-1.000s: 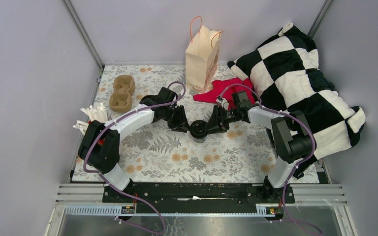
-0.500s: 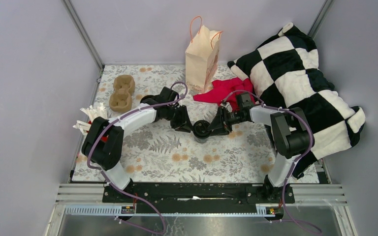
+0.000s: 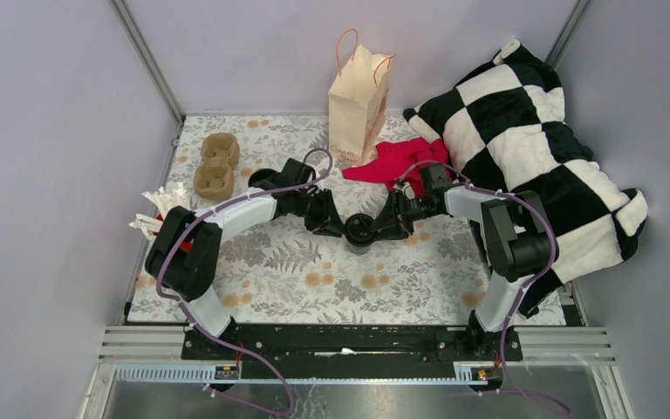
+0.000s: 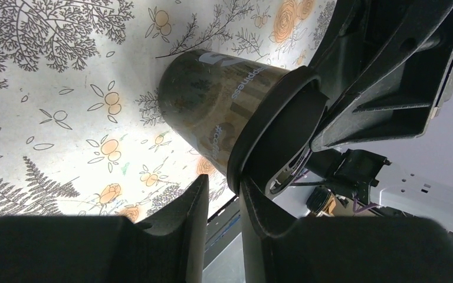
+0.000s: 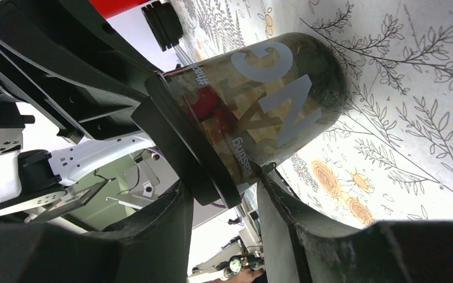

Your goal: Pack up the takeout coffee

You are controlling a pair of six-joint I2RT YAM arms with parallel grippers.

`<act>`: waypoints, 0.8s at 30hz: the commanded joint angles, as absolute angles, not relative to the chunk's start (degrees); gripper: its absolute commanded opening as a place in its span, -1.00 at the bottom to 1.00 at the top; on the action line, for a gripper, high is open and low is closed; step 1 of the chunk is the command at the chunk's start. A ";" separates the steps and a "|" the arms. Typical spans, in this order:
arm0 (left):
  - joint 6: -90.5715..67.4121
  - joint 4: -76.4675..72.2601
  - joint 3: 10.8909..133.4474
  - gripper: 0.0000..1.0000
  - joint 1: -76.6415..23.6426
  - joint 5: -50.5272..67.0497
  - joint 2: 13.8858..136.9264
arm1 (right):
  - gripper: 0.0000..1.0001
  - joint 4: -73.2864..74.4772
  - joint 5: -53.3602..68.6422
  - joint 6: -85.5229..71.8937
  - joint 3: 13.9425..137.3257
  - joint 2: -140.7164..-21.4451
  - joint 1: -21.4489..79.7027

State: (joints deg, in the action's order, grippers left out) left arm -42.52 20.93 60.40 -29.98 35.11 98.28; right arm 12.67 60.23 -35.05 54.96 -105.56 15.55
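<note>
The takeout coffee [image 3: 358, 230], a small clear cup with a black lid, stands upright on the flowered cloth mid-table, between both grippers. My left gripper [image 3: 338, 225] reaches it from the left. In the left wrist view one finger rests on the lid [image 4: 277, 135] and the other stands just off the cup wall [image 4: 212, 100], so the left gripper [image 4: 224, 183] is narrowly open. My right gripper [image 3: 379, 225] comes from the right. In the right wrist view the right gripper [image 5: 223, 180] is shut on the lid rim, one finger on the lid top and one on the cup [image 5: 271, 100] under the rim.
A tan paper bag [image 3: 359, 105] stands open at the back centre, with a red cloth [image 3: 393, 161] in front of it. A checkered pillow [image 3: 532, 148] fills the right side. A brown cardboard cup tray [image 3: 216, 164] and white straws [image 3: 161, 205] lie at the left.
The cup has shifted slightly right. The left arm has stretched after it and the right gripper has drawn back a little. Both sets of jaws have narrowed around the lid.
</note>
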 commanded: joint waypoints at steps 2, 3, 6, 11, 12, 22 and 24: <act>-36.64 29.51 51.83 -0.47 -32.78 17.29 109.48 | -0.11 20.35 27.57 -29.93 50.95 -111.47 16.66; -36.21 29.87 52.42 -0.48 -32.90 17.49 109.17 | -0.07 19.61 29.32 -29.16 51.05 -110.54 16.73; -35.27 31.72 56.89 -0.42 -33.47 17.51 105.60 | 0.04 19.52 35.52 -25.39 52.78 -106.41 16.73; -34.98 33.44 69.31 -0.19 -33.49 21.27 102.43 | 0.14 20.51 42.77 -22.84 57.01 -100.95 16.78; -35.44 33.47 71.14 -0.17 -33.49 22.67 102.71 | 0.15 20.12 43.85 -22.85 57.62 -100.56 16.75; -36.26 33.41 74.27 -0.13 -33.40 25.21 101.17 | 0.22 15.14 48.13 -24.20 56.42 -97.22 16.67; -36.58 33.15 74.06 -0.13 -33.39 25.61 100.51 | 0.23 14.81 48.57 -24.38 56.47 -96.67 16.68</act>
